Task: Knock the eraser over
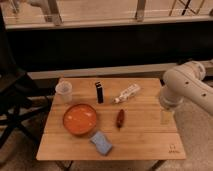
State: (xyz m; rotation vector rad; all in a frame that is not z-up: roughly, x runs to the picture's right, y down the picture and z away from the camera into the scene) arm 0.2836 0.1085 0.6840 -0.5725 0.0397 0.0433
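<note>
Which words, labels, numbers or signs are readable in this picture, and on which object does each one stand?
No text can be read.
On the table: a small dark mark near the front right corner, too blurred to read.
On the bottle: any label is too blurred to read.
On the eraser: nothing legible.
On the gripper, open above the table's right edge: nothing legible.
</note>
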